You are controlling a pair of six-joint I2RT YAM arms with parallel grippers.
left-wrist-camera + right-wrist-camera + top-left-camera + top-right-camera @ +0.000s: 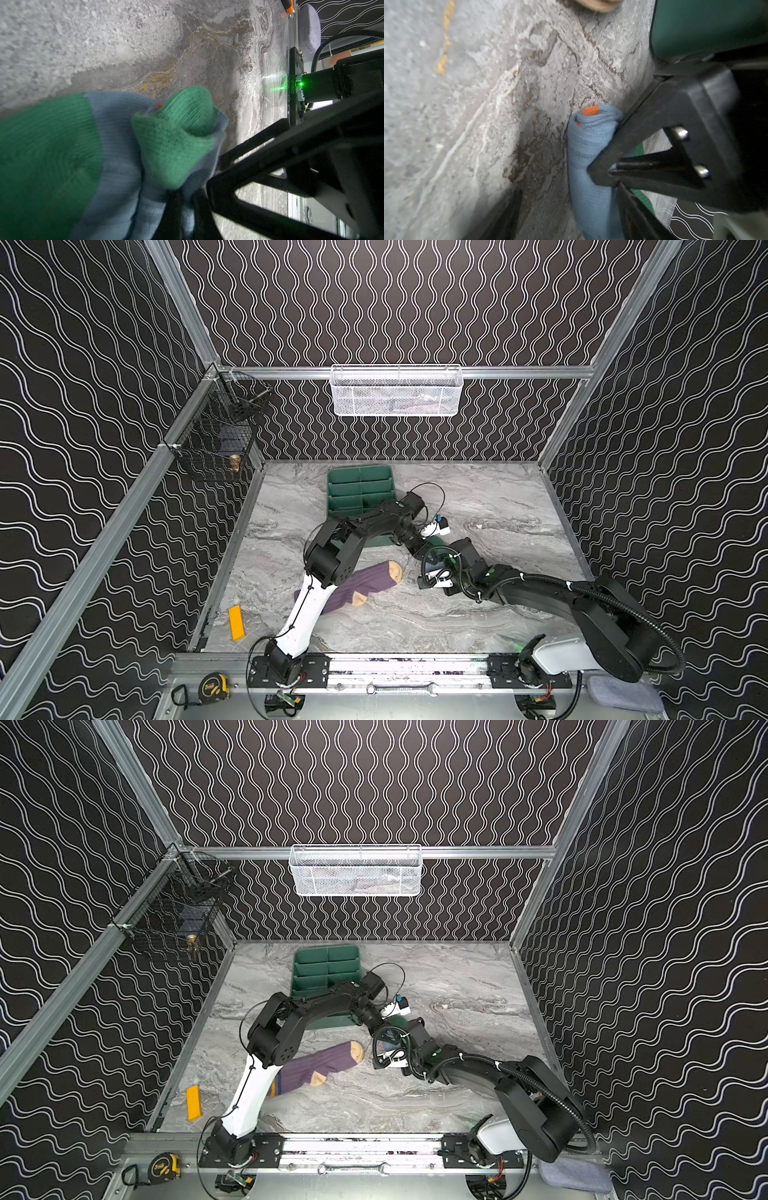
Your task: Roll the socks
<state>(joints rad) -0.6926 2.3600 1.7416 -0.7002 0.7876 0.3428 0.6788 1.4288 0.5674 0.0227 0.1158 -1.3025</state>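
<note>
1. Two robot arms, the left arm (307, 614) and the right arm (540, 593), reach over one grey marble table (498, 497) and meet near its middle, beside one green compartment tray (347, 475)
2. Two socks lie on the table
3. The purple sock (365, 585), with tan toe and heel, lies flat and unrolled, partly under the left arm and apart from both claws
4. The blue sock (591, 162), with green toe and heel, is partly rolled into a tube near the tray's corner, with a bit of orange at the roll's end; in both top views the arms hide most of it
5. The left gripper (184, 209) has its fingers pressed together, pinching the blue sock's fabric
6. The right gripper (569, 214) stands spread, one finger on each side of the blue roll
7. Elsewhere there are one yellow block (237, 622) near the table's left edge, one white mesh basket (395, 393) on the back rail, and one tape measure (214, 686), one wrench (401, 689) and one grey-blue cloth pad (623, 695) on the front ledge
</note>
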